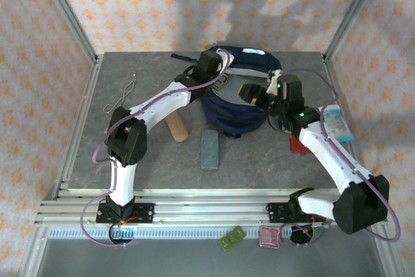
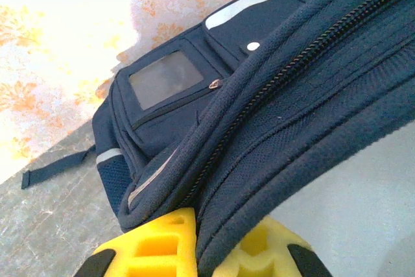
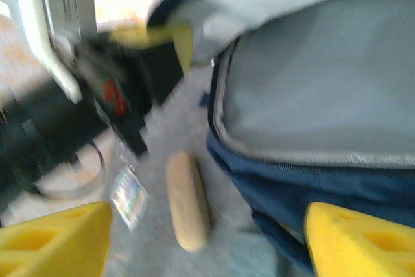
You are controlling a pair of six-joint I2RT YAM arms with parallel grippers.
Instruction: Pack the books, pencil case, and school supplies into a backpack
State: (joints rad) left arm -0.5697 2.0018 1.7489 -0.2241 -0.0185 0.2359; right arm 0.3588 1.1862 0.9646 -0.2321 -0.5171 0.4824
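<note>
The navy backpack (image 1: pixel 238 105) stands at the back middle of the table, its mouth held open. My left gripper (image 1: pixel 219 69) is shut on the backpack's zippered rim (image 2: pixel 259 160), with fabric pinched between the yellow fingers (image 2: pixel 162 244). My right gripper (image 1: pixel 249 92) hangs open at the bag's right side; in its wrist view the gripper (image 3: pixel 207 244) has nothing between its fingers, and the grey lining (image 3: pixel 324 76) is ahead. Of the school supplies, a tan oblong case (image 1: pixel 176 126) (image 3: pixel 188 199) lies on the table left of the bag and a grey-blue flat case in front of it. The books are out of view.
A thin bent wire (image 1: pixel 122 97) lies at the far left. A pale blue-and-white packet (image 1: pixel 338 125) sits at the right edge. Something reddish-brown (image 1: pixel 298 146) peeks from under my right forearm. Small green (image 1: pixel 231 239) and pink (image 1: pixel 269 237) pieces rest on the front rail.
</note>
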